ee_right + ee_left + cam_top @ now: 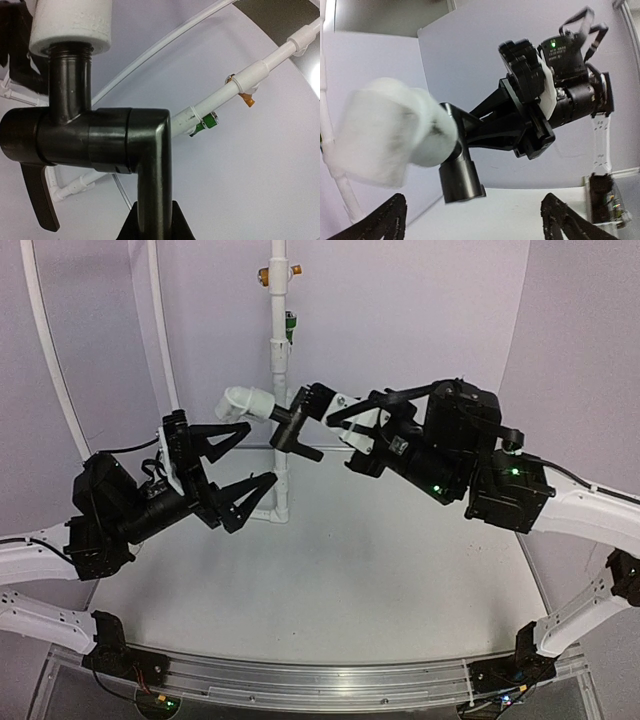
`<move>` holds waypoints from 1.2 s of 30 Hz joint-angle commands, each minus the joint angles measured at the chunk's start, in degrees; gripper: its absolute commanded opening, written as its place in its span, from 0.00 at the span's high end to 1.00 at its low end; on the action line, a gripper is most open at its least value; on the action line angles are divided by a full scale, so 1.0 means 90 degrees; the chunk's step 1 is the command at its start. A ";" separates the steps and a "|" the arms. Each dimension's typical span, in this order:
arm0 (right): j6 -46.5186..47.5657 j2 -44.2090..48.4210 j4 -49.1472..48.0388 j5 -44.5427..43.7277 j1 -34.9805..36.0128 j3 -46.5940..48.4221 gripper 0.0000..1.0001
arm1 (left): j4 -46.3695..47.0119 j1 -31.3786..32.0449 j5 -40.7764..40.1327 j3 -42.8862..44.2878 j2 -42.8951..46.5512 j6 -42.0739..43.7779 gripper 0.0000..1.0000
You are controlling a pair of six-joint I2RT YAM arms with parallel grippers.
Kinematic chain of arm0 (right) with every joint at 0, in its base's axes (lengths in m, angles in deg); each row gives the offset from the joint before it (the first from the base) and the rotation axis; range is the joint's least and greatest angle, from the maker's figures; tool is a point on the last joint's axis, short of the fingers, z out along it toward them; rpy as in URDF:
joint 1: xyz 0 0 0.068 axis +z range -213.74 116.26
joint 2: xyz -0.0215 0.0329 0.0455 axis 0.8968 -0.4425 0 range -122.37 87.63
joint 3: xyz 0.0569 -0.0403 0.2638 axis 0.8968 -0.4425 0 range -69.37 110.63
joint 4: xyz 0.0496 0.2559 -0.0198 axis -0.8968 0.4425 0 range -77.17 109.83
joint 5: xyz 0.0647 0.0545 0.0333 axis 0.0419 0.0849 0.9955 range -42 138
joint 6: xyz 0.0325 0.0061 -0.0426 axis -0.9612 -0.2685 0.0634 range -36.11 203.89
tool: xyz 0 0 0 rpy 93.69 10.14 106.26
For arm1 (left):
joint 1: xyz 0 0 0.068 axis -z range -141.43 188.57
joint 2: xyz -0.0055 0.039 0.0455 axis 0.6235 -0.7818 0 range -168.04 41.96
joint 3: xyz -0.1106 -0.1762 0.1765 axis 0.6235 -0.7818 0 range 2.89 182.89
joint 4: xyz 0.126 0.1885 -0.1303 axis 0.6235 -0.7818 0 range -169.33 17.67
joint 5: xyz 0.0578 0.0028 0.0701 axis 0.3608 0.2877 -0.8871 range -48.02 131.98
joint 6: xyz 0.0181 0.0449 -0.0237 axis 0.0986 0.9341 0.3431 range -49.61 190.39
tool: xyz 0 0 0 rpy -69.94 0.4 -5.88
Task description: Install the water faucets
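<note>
I'm at the stage of mating the water faucet (115,140) to its fitting, not yet fixing it to the plumbing. My right gripper (315,410) is clamped on the faucet by its spout end and holds it in the air above the far middle of the table (380,570), just in front of the white pipe (278,350) that stands at the far edge. My left gripper (260,452) hangs just to the left of it, its fingers (385,225) wide apart with nothing between them. A white fitting (248,401) sits on the faucet's threaded neck (70,65). I judge it only partly seated, because some thread is bare below its rim. I can't tell from any view whether the fitting touches the pipe; it looks to be carried by the faucet alone. Next I'd expect to close the left fingers on the fitting again for another turn. That means lining them squarely across its round body while the right arm keeps the faucet from twisting. The faucet is dark and smooth, with a stout cross-shaped body. It has a flat lever (37,195) hanging at one end and a bent spout running down into my right fingers (127,231).
</note>
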 commanded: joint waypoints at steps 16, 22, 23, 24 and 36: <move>0.1988 0.1246 0.0341 -0.0086 -0.0090 -0.1087 1.00 | -0.4461 -0.0002 0.1032 0.1311 0.0453 -0.5710 0.00; 0.1109 0.0705 0.1054 -0.0788 -0.0092 -0.0409 1.00 | -0.3631 -0.0056 0.1224 0.0687 0.0582 -0.6818 0.00; 0.1011 0.0658 0.1207 -0.0807 -0.0092 -0.0342 1.00 | -0.3459 -0.0085 0.1274 0.0643 0.0561 -0.6979 0.00; 0.0932 0.0627 0.1313 -0.0810 -0.0093 -0.0297 1.00 | -0.3237 -0.0126 0.1332 0.0607 0.0524 -0.7160 0.00; -0.0293 0.0228 0.2508 -0.0596 -0.0479 0.0286 1.00 | -0.1743 -0.1396 0.2685 0.0814 -0.0681 -0.8739 0.00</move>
